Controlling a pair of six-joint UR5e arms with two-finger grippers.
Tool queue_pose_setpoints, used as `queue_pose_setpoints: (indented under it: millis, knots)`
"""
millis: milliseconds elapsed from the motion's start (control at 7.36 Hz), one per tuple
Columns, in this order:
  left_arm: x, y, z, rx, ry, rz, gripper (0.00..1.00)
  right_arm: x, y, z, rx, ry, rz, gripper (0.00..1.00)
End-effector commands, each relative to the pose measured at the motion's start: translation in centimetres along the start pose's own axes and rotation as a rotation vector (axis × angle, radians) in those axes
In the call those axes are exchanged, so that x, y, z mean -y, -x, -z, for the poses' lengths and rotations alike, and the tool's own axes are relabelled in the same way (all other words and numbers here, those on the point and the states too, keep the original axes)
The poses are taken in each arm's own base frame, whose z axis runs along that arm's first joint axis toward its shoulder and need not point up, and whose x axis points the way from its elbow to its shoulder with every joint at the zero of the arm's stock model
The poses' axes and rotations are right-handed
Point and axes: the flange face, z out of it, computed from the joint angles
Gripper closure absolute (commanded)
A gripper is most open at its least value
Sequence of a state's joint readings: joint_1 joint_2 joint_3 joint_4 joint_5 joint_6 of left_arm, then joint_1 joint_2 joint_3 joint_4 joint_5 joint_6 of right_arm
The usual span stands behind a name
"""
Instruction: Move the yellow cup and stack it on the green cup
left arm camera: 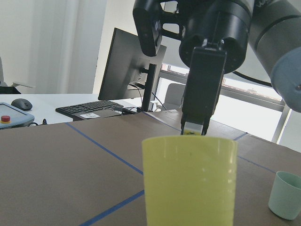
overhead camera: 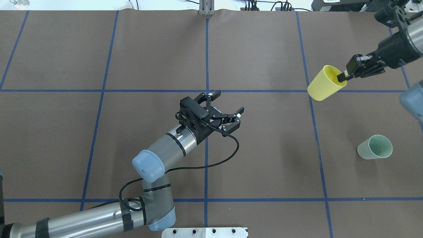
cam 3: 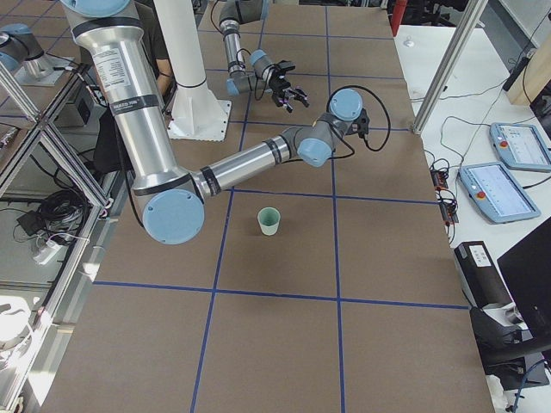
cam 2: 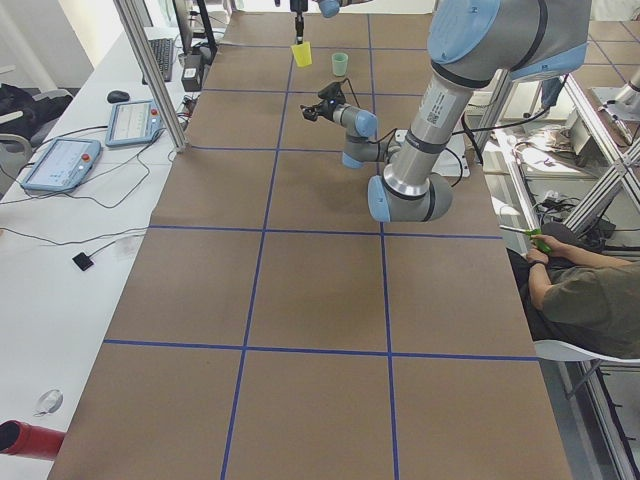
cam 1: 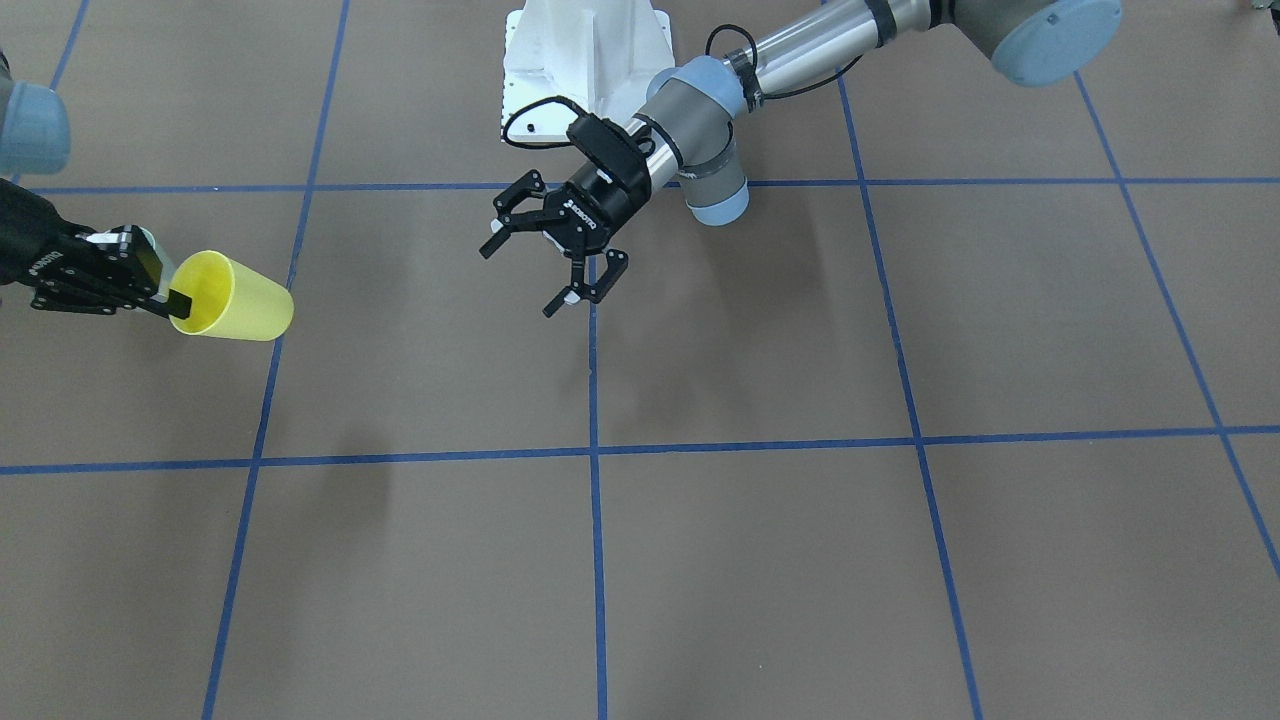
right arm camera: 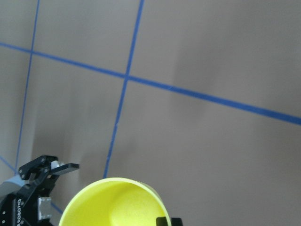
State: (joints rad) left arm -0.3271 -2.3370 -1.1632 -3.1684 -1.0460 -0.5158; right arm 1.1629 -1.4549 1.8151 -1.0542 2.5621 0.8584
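Brown paper-covered table [overhead camera: 264,49] with blue tape lines: the carry step is in hand.
Near the table's centre the left gripper [overhead camera: 229,102] hangs empty, its jaws spread wide. At the far right side, the right gripper [overhead camera: 343,77] is pinched on the rim of the small yellow plastic tumbler [overhead camera: 325,83], which appears lifted clear of the surface, mouth up. The pale green plastic tumbler [overhead camera: 375,147] stands upright, apart from it and nearer the robot. Next, I judge, the yellow one must be centred over the green mouth, then lowered straight in.
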Motion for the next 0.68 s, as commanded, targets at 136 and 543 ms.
queue_pose_setpoints:
  millis: [136, 543]
  knots:
    - [0.7, 13.6, -4.6, 0.314, 0.134, 0.035, 0.01, -10.0, -7.4, 3.6, -0.178, -0.091, -0.106, 1.0]
    - [4.2, 22.3, -6.8, 0.45, 0.283, 0.137, 0.01, -12.7, -11.7, 3.5, -0.297, -0.114, -0.158, 1.0]
